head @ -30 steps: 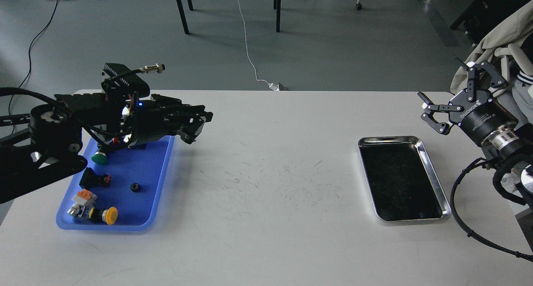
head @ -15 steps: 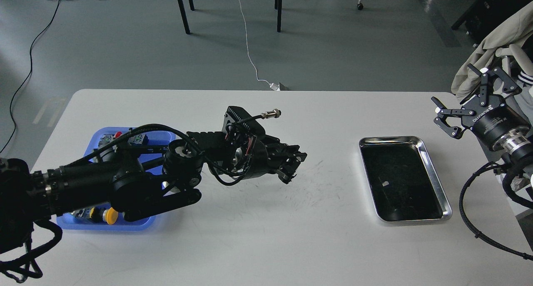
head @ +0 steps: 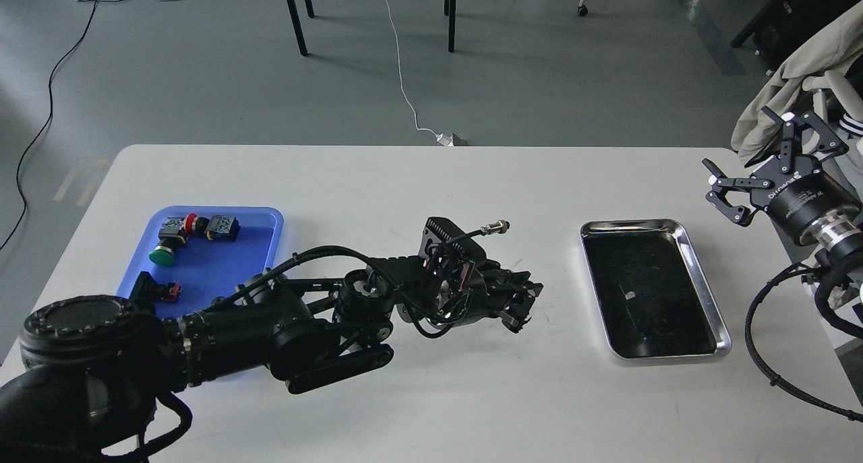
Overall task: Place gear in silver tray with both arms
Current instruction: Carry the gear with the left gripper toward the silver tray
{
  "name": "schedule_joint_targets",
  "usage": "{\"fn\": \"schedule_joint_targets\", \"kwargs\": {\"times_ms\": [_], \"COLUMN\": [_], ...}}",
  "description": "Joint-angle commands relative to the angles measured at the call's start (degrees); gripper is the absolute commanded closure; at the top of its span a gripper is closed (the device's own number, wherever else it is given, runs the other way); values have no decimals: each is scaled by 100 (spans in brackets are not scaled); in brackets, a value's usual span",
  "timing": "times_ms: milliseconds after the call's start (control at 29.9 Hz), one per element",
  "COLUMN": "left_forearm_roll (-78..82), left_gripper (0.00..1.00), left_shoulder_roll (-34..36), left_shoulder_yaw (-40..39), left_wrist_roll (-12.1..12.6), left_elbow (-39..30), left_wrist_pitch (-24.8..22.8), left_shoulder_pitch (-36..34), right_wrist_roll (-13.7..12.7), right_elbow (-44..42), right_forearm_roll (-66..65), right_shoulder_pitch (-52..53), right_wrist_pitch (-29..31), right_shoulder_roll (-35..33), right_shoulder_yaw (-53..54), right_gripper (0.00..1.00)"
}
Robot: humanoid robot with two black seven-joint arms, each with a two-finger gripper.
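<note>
The silver tray (head: 703, 282) lies on the right of the white table, and nothing shows in its dark bottom but a small reflection. My left arm reaches across the table from the lower left. Its gripper (head: 520, 311) hangs low over the table, a short way left of the silver tray. Its fingers are dark and close together, and I cannot tell whether they hold anything. My right gripper (head: 750, 154) is open and empty, raised beyond the tray's far right corner. No gear shows; my left arm hides the blue tray's near half.
A blue plastic tray (head: 267, 222) at the left holds a green push button (head: 160, 255), a red-capped switch (head: 192, 223) and other small parts. A beige cloth (head: 795, 72) hangs behind my right gripper. Table legs and cables are on the floor beyond.
My left arm has swung from over the blue tray rightward across the table toward the silver tray. My right gripper has drawn back a little to the right, still open.
</note>
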Motion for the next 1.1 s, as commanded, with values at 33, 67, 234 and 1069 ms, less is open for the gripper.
{"fn": "schedule_joint_targets", "kwargs": {"times_ms": [33,67,234,1069], "left_forearm_roll": [-25,-34,-60,-209], "left_gripper": [88,88,88,5], "left_shoulder_roll": [-3,-3,-3,-3], "left_shoulder_yaw": [-86,-86,-95,-104], "left_wrist_roll": [-86,-86,-104,-121], "left_elbow": [258,258,215,30], "left_wrist_pitch": [132,132,167,843], "left_shoulder_pitch": [91,91,179,636], "right_wrist_roll": [1,1,1,1], "right_elbow": [5,5,5,-4], "right_forearm_roll": [8,8,8,8], "right_shoulder_pitch": [-20,-20,-29,-29], "right_wrist_pitch": [0,0,0,8], "right_shoulder_roll": [-15,-15,-41,-41], "right_shoulder_yaw": [-1,-1,-1,-1], "right_gripper": [1,1,1,1]}}
